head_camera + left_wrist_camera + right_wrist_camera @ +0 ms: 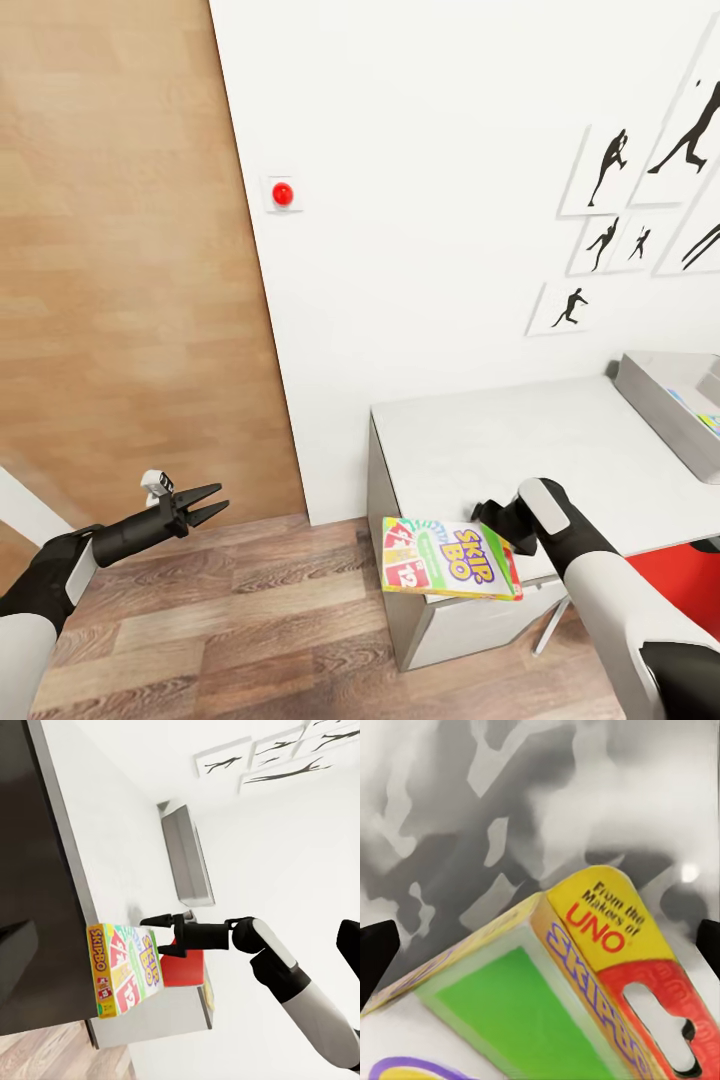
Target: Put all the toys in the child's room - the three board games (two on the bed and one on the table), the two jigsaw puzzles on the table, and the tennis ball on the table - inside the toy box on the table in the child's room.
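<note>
A Skip-Bo board game box point(450, 560) lies flat on the front left corner of the grey table point(480, 440), hanging out over its edge. My right gripper point(492, 522) is right behind the box. In the right wrist view its fingers point(375, 956) stand wide apart, with the box's yellow and red end point(607, 945) between them, so the gripper is open. The left wrist view shows the same box point(124, 967) and my right gripper point(156, 937) above it. The grey toy box point(670, 400) sits at the table's right end. My left gripper point(205, 505) hangs open over the floor, empty.
A white wall with a red button point(283, 194) and framed silhouette pictures point(610, 170) rises behind the table. A wooden door panel point(120, 250) stands to the left. Something red point(690, 585) sits low beside the table's front right. Wood floor point(250, 620) spreads left of the table.
</note>
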Robot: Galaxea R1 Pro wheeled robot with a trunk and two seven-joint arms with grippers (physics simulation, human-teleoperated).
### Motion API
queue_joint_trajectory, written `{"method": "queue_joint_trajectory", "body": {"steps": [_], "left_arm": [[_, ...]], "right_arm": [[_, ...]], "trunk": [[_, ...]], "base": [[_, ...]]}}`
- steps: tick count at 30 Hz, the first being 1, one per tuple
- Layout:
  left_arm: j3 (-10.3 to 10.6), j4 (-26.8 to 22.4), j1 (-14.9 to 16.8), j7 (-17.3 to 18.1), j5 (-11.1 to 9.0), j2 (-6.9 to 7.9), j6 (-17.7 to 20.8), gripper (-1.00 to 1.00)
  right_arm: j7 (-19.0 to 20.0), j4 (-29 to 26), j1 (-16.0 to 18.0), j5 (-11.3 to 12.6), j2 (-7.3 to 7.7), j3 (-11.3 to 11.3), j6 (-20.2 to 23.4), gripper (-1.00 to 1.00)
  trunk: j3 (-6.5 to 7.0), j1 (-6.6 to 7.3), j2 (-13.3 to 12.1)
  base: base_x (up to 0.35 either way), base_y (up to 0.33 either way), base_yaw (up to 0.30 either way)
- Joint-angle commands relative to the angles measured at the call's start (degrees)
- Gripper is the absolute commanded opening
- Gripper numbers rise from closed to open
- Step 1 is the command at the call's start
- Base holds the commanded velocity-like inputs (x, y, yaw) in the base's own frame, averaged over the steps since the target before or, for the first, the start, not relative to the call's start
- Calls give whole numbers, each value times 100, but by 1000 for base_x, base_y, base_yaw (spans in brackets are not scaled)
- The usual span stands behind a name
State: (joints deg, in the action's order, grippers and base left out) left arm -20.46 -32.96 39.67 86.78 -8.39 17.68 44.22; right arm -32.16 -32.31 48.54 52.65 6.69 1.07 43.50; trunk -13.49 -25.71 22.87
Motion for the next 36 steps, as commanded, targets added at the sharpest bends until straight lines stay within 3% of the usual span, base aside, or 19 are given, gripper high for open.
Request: {"method": "queue_joint_trajectory", "body": {"steps": [1,24,30,36], "left_arm": [[-2,0,5,23,4,3,61,100],[-2,0,5,16,4,-1,61,100],[-2,0,5,16,4,2,61,100],[-2,0,5,15,4,-1,61,100]], "right_arm": [[-64,-4,-3,17,5,-5,-53,100],[-71,-77,-3,17,44,-2,-124,100],[-71,-156,-19,17,134,1,-131,100],[-111,-1092,-407,17,163,44,-131,100]], "trunk": [[-14,-7,5],[-14,-7,5],[-14,-7,5],[-14,-7,5]], "base": [[0,0,0],[0,0,0],[0,0,0],[0,0,0]]}}
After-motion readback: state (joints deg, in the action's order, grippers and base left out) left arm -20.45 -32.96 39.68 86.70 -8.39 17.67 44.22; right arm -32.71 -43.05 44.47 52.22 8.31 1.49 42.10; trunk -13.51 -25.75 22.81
